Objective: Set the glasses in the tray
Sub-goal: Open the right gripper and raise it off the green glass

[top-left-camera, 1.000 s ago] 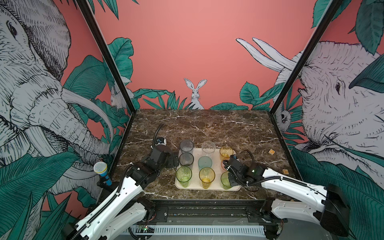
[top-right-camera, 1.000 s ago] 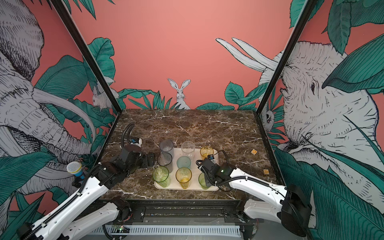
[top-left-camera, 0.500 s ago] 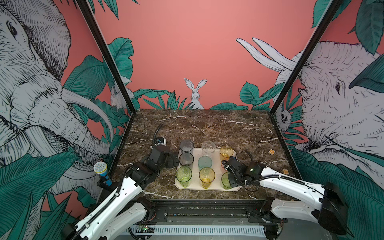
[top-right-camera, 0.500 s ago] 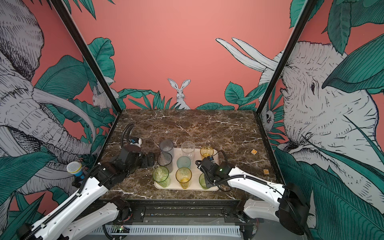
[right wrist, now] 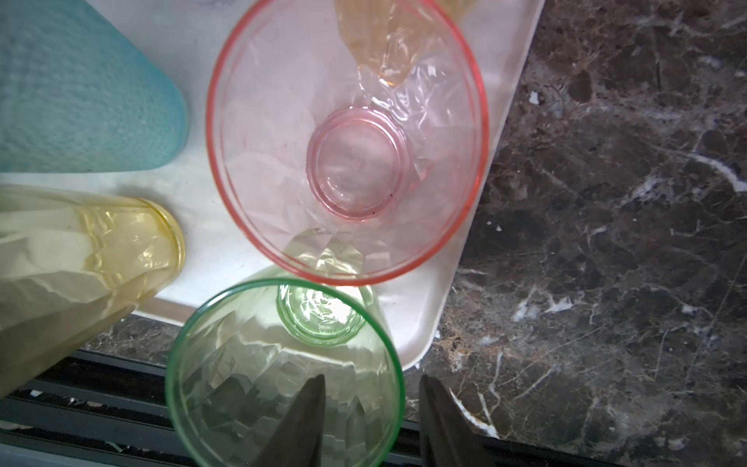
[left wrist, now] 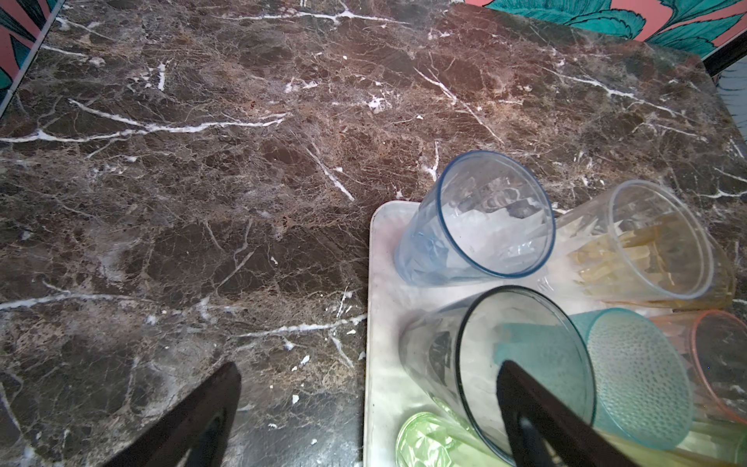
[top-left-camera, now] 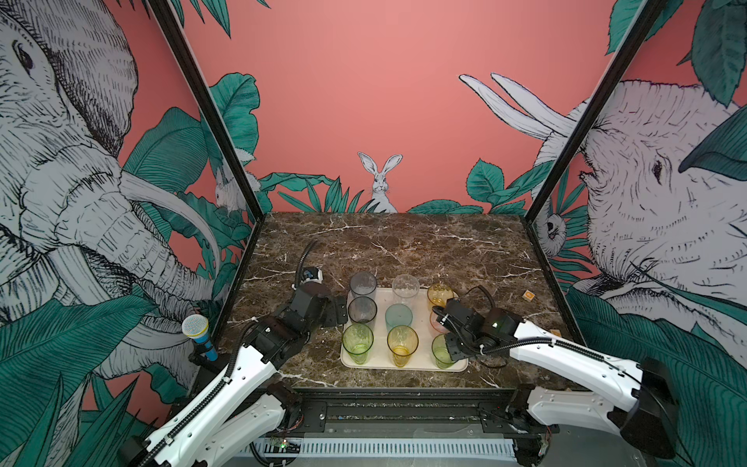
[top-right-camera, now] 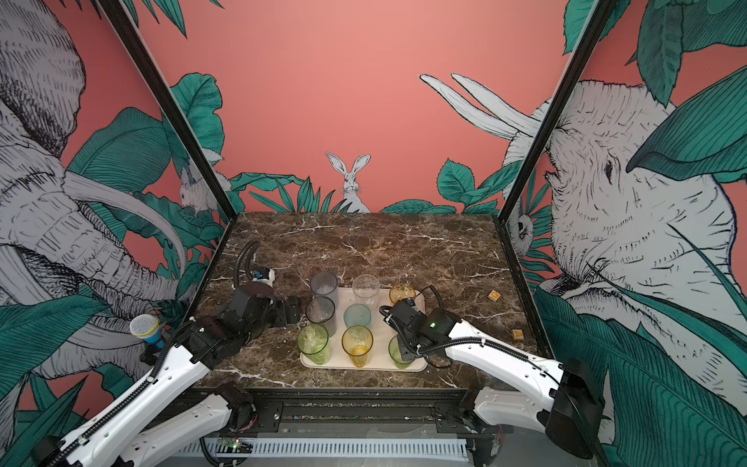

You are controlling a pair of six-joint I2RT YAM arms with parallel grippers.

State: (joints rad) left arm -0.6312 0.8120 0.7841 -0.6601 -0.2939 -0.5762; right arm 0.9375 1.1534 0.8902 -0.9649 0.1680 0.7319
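9 glasses [top-left-camera: 398, 317] fill the tray [top-left-camera: 382, 352]; left tool [left wrist: 368, 366] gapes wide, right tool [right wrist: 372, 380] parted astride a green glass [right wrist: 242, 384] rim.

I watch through 2 top views from 1 stereo head mounted high over the table's [top-left-camera: 404, 250] near edge. They look down and forward past the tray [top-left-camera: 380, 358] to the back wall [top-left-camera: 364, 101]. Both top views take in almost the same whole scene, with the tray low and central.

The left wrist camera sits close beside the tray's left edge. It faces across the tray's far-left corner to bare marble beyond.

The right wrist camera hangs very close above the tray's near-right corner and looks almost straight down.

Each wrist view repeats its own tray corner from the top views. The 2 wrist views share only the tray's middle, where the teal glass [left wrist: 638, 376] and the pink glass [right wrist: 343, 141] stand.
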